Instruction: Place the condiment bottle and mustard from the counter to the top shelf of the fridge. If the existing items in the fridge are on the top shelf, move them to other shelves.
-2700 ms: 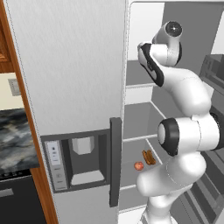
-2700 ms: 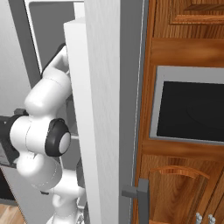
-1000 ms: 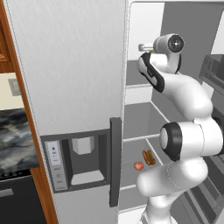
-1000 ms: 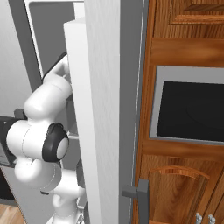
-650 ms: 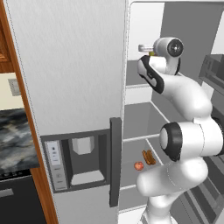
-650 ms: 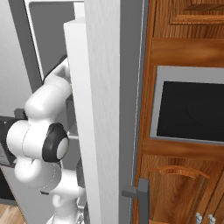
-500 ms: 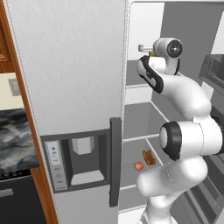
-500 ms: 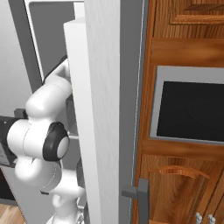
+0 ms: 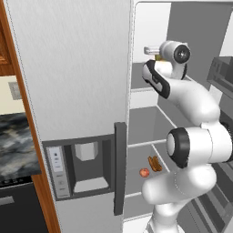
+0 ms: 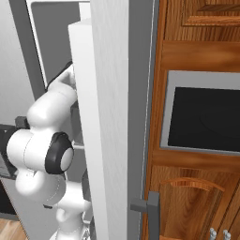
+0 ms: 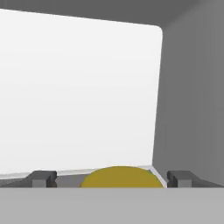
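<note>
In the hand view a rounded yellow top, the mustard (image 11: 122,177), sits low between my gripper's (image 11: 112,179) fingertips (image 11: 43,178), which stand wide apart with a gap on the left side. Behind it are the fridge's white back wall and grey side wall. In the left base view my arm reaches into the open fridge at the top shelf (image 9: 139,90). The gripper (image 9: 149,50) points inward there, with a small yellowish piece of the mustard (image 9: 157,58) just under it.
A small red item (image 9: 144,172) and an orange-brown item (image 9: 154,164) lie on a lower fridge shelf. The closed fridge door with its dispenser (image 9: 86,164) stands to the left. A door edge (image 10: 117,117), a built-in oven (image 10: 206,117) and wooden cabinets stand to the right.
Since 2.7 s ago the hand has swung level into the top shelf. Over the last second the wrist has sunk slightly; the base has not moved.
</note>
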You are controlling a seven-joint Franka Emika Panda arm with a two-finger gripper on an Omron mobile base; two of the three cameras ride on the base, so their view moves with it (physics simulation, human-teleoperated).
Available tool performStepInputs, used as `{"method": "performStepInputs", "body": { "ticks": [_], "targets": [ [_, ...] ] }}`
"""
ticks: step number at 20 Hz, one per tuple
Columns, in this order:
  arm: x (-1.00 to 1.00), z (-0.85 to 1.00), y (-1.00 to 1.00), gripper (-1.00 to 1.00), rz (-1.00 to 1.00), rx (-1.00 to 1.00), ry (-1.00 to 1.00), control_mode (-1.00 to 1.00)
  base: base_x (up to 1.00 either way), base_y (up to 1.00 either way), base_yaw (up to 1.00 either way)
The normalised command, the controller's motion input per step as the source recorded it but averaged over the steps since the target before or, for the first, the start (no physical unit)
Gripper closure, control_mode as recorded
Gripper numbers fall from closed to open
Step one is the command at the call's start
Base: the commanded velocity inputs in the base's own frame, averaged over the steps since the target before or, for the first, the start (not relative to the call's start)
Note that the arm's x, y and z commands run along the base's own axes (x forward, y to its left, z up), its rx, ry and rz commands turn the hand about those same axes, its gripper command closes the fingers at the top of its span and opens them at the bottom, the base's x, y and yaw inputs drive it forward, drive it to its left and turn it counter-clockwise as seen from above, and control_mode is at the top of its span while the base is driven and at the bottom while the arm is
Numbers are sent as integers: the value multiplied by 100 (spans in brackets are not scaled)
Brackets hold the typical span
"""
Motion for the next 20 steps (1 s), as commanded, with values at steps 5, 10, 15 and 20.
{"method": "performStepInputs", "body": {
  "ticks": [5,10,15,20],
  "targets": [
    [-71,7,0,-100,0,0,-3,-100,0,0,0],
    [-99,46,3,-100,0,0,0,-100,0,0,0],
    [-100,51,16,-100,0,0,3,-100,0,0,0],
    [-100,9,46,-100,1,0,15,-100,0,0,0]
  ]
}}
